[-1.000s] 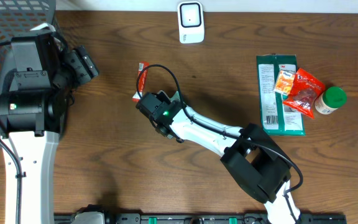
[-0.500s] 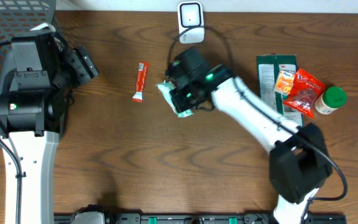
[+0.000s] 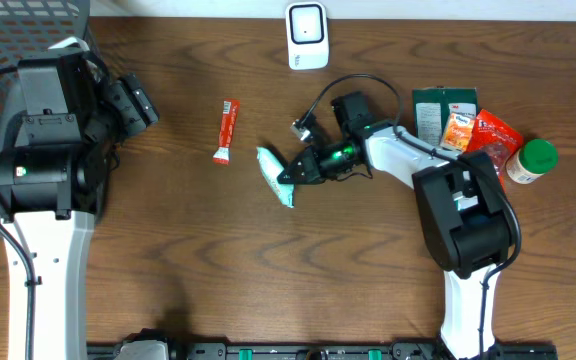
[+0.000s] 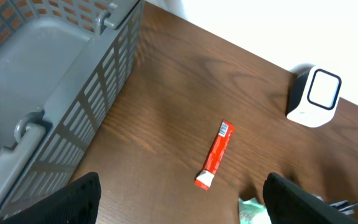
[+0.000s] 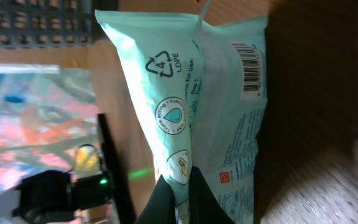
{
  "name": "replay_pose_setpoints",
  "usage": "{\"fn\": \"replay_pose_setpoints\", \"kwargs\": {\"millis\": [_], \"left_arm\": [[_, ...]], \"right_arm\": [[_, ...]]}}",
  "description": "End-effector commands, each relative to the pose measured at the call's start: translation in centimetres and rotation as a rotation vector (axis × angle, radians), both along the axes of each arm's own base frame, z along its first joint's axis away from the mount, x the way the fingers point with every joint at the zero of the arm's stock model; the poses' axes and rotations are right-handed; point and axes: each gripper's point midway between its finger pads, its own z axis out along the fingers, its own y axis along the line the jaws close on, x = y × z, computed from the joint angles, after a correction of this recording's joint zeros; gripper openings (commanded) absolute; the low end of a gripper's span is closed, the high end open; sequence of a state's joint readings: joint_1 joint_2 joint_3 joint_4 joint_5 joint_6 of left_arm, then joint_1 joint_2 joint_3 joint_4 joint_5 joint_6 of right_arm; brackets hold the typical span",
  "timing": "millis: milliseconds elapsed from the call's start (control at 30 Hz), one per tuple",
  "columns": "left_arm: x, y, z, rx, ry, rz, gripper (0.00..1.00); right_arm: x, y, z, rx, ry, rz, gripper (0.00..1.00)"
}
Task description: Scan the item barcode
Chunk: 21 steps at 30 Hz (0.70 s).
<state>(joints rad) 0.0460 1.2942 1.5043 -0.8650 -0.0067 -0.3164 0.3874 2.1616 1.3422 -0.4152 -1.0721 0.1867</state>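
Two arms: left gripper idles at 9 o'clock of the table, jaws spread wide and empty. Mint-green wipes pack is mid-table, roughly 6 o'clock of the scanner, pinched at the middle of its back seam by the clenched right gripper. Pack looks light, soft and slick, likely floppy; the seam edge seems the best hold, leaving the barcode clear.

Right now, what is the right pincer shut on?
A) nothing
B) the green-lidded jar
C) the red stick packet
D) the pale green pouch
D: in the right wrist view the right pincer is clamped on the back seam of the pale green pouch, while the red stick packet lies apart, untouched.
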Motion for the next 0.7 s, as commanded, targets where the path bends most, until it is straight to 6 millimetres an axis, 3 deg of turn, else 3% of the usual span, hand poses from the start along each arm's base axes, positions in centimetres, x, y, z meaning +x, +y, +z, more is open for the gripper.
{"fn": "replay_pose_setpoints", "kwargs": {"millis": [0,100,200,433,567,667], "left_arm": [[0.0,0.2,0.3,0.008,-0.005,0.005,0.84],[0.0,0.2,0.3,0.008,-0.005,0.005,0.84],[0.0,0.2,0.3,0.008,-0.005,0.005,0.84],[0.0,0.2,0.3,0.008,-0.005,0.005,0.84],[0.0,0.2,0.3,0.008,-0.005,0.005,0.84],[0.0,0.2,0.3,0.008,-0.005,0.005,0.84]], "right_arm": [[1.1,-1.3,0.1,0.013,0.015,-0.04,0.02],[2.1,-2.4,-0.7,-0.034,-0.002,-0.079,0.09],[2.7,-3.2,-1.4,-0.08,-0.011,-0.107,0.25],[3.6,-5.3,-4.0,-0.264,-0.048,-0.166,0.29],[4.6,-6.5,-3.9,-0.314,-0.084,-0.194,0.38],[5.1,-7.0,-2.7,-0.318,-0.1,-0.212,0.43]]}}
